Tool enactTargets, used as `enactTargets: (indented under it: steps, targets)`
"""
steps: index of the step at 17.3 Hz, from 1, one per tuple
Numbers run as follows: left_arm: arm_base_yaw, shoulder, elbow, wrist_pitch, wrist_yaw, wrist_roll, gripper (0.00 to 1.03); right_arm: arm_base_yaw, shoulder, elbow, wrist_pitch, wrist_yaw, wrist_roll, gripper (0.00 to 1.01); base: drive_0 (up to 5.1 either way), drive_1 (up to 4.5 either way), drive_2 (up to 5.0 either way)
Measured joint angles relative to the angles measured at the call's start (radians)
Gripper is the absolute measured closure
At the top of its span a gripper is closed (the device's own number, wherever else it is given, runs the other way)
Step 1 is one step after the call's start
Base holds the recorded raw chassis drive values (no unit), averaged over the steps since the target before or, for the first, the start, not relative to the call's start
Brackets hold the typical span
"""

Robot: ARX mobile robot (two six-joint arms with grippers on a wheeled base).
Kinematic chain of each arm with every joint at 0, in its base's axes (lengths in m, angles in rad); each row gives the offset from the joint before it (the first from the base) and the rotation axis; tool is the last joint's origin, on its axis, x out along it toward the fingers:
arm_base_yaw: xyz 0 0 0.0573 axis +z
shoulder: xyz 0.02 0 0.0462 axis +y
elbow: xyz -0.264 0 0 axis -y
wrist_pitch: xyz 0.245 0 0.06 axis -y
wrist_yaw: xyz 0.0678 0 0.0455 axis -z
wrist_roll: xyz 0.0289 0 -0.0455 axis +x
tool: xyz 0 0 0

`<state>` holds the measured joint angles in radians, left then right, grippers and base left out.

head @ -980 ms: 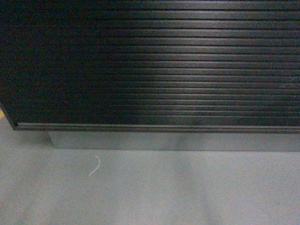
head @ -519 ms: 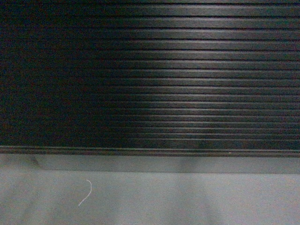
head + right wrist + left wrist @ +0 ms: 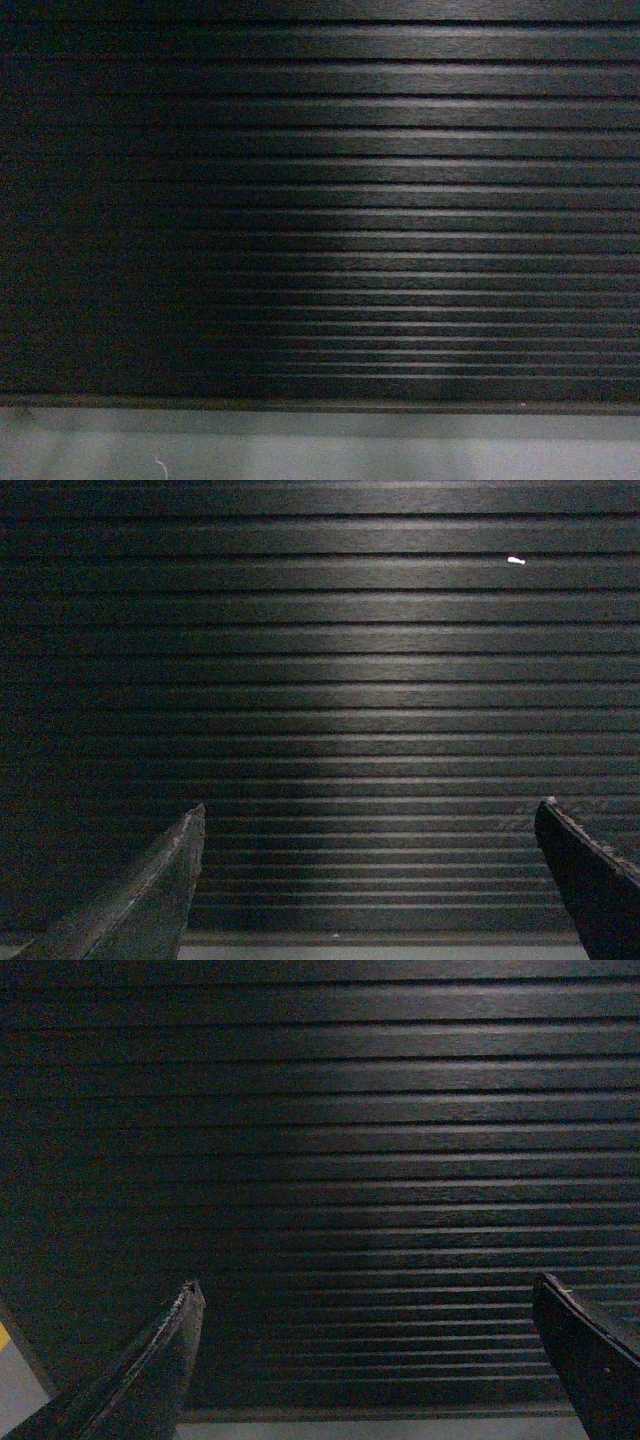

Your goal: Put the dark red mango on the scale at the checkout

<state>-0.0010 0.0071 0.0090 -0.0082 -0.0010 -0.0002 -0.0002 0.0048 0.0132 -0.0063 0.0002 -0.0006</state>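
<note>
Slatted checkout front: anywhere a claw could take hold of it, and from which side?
Probably no good hold. The checkout front is a flat wall of shallow horizontal ribs, nothing to pinch. Only its bottom edge overhangs the plinth, reachable from below. Left claw and right claw are open, empty.

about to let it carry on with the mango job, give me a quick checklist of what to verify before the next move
1. Left hand empty and open: ok, its fingers stand wide apart with nothing between them.
2. Right hand empty and open: ok, same wide gap, nothing held.
3. Dark red mango located: not ok, it shows in no view.
4. Scale located: not ok, no view shows the countertop.
5. Checkout found: ok, its ribbed dark front panel fills all three views, with only a strip of grey floor below it in the head view.
6. Clearance to the panel: cannot tell, though it looks close, so raising the view before reaching seems wise.
</note>
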Motion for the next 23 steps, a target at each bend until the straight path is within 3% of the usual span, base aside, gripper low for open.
enactTargets:
  steps: [23]
  targets:
    - [0.0,0.0,0.0,0.005,-0.001,0.0,0.05,0.0,0.0,0.0,0.003,0.0,-0.001,0.03,0.0,0.0,0.0]
